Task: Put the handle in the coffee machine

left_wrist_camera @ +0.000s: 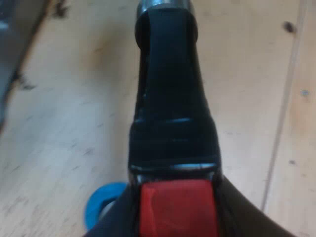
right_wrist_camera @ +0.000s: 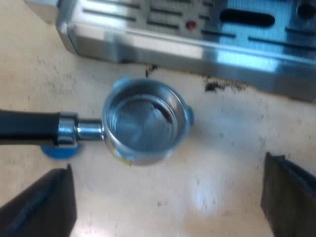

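One metal holder (right_wrist_camera: pixel 143 121) sits just in front of the espresso machine's (right_wrist_camera: pixel 197 49) base, not locked in. Its round basket faces up and looks empty. Its dark handle (left_wrist_camera: pixel 173 98) points away from the basket, running along the machine's front. Whether the holder rests on the worktop (right_wrist_camera: pixel 222 163) or is lifted just off it cannot be told. The left gripper (left_wrist_camera: pixel 175 212) is closed on the handle, one black finger on each side of it. A blue round object (right_wrist_camera: pixel 57 150) lies on the worktop under the handle, partly hidden by it. The right gripper (right_wrist_camera: pixel 168 165) hangs over the holder, fingers spread wide and holding nothing. Dark coffee grounds (right_wrist_camera: pixel 219 86) are scattered on the pale wooden worktop by the machine's base.
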